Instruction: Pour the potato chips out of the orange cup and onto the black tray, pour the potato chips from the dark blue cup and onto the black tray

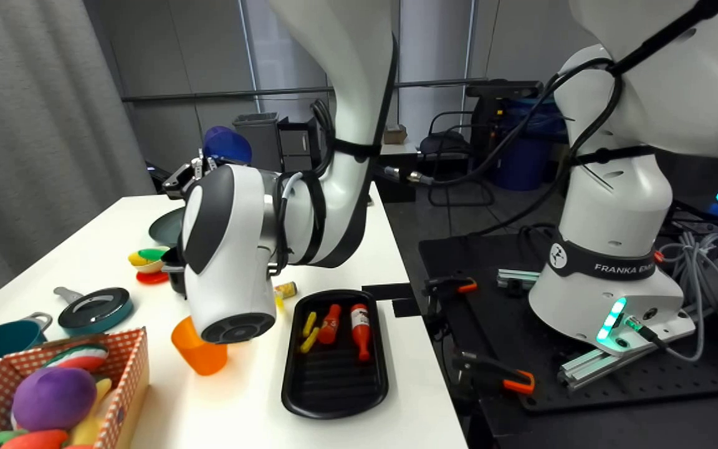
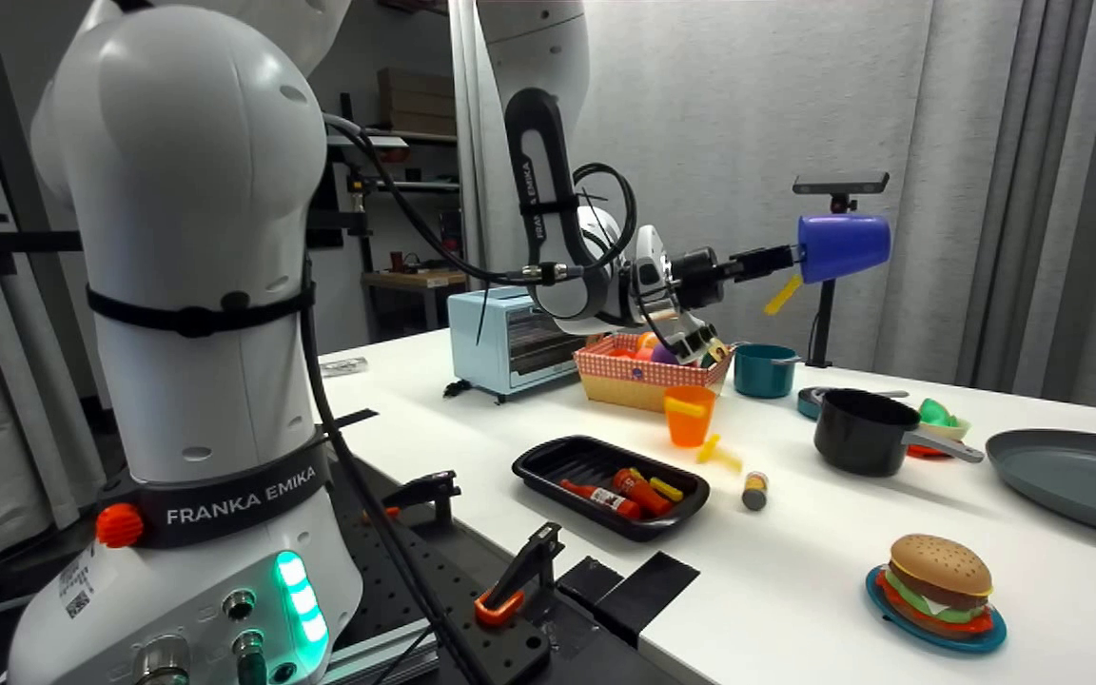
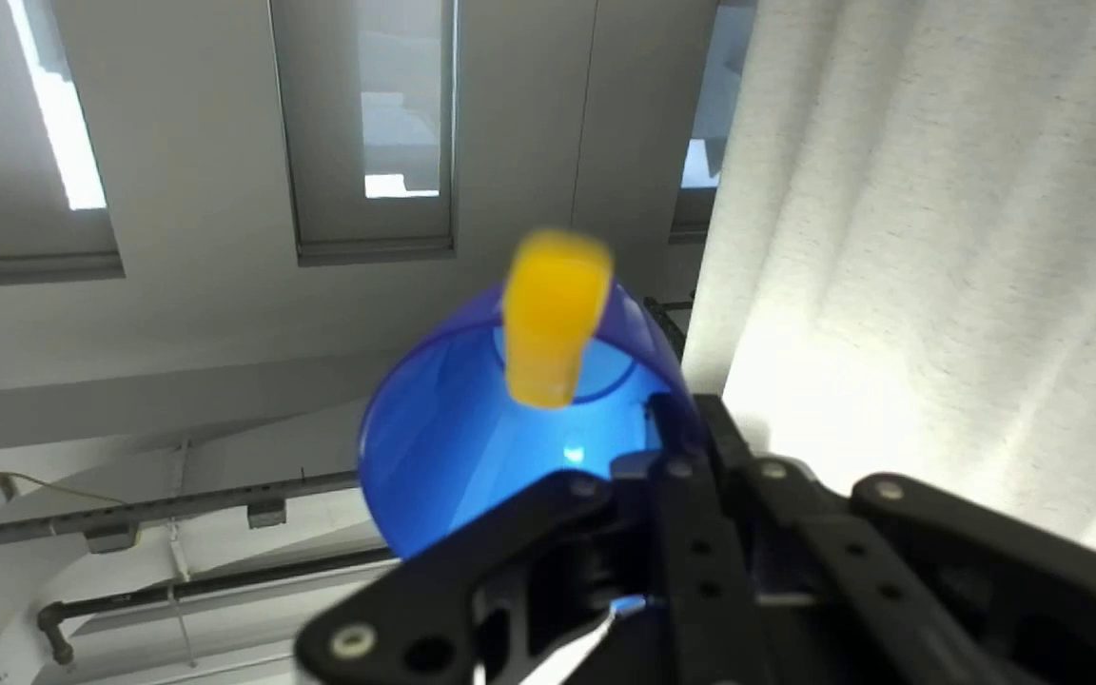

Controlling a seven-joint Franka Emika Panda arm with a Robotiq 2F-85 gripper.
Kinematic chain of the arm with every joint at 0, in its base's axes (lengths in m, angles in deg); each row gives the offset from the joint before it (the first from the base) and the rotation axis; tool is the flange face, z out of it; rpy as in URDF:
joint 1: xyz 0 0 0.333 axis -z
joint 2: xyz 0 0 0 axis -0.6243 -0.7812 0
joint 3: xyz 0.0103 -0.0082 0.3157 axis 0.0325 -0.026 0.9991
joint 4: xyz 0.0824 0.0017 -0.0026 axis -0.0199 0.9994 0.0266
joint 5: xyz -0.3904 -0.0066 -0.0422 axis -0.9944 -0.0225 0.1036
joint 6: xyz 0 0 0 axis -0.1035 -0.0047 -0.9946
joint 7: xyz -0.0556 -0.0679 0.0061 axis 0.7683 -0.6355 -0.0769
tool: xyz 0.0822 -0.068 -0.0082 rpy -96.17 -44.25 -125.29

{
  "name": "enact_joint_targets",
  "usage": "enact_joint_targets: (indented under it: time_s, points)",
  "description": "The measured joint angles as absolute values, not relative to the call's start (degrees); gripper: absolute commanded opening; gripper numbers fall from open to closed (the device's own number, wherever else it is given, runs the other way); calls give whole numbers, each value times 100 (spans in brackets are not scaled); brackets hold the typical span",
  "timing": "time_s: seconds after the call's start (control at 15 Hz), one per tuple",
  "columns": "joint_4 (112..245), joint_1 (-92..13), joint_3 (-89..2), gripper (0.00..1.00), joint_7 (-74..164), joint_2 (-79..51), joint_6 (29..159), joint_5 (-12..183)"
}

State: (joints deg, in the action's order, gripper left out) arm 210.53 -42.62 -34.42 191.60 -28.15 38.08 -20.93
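Near-left basket (image 1: pixel 133 368) holds toy produce (image 1: pixel 55 398); black tray (image 1: pixel 334 390), bottles (image 1: pixel 330 325) and chips (image 1: pixel 310 340). Gripper (image 3: pixel 689 426) pinches tipped dark blue cup (image 2: pixel 845 247), chip (image 2: pixel 783 295) at mouth. Base (image 2: pixel 244 509) reads "FRANKA EMIKA".

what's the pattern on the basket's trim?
Red-and-white check; the basket trim shows best in an exterior view.

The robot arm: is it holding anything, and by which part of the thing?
Yes, the dark blue cup: the end effector pinches its side wall at the rim.
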Motion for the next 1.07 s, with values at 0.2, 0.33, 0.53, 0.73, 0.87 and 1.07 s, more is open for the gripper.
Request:
enact_joint_targets:
  time_s: [0.2, 0.33, 0.53, 0.73, 0.87, 1.07]
  points:
    - [20968, -4262, -3430, 1, 19463, -2876, 3814, -2122]
    - [20942, -4262, -3430, 1, 19541, -2897, 3816, -2156]
    - [20912, -4262, -3430, 1, 19545, -2930, 3816, -2226]
    - [20904, -4262, -3430, 1, 19546, -2949, 3816, -2285]
    - [20903, -4262, -3430, 1, 19546, -2964, 3822, -2288]
    - [20904, -4243, -3424, 1, 19546, -2992, 4015, -2220]
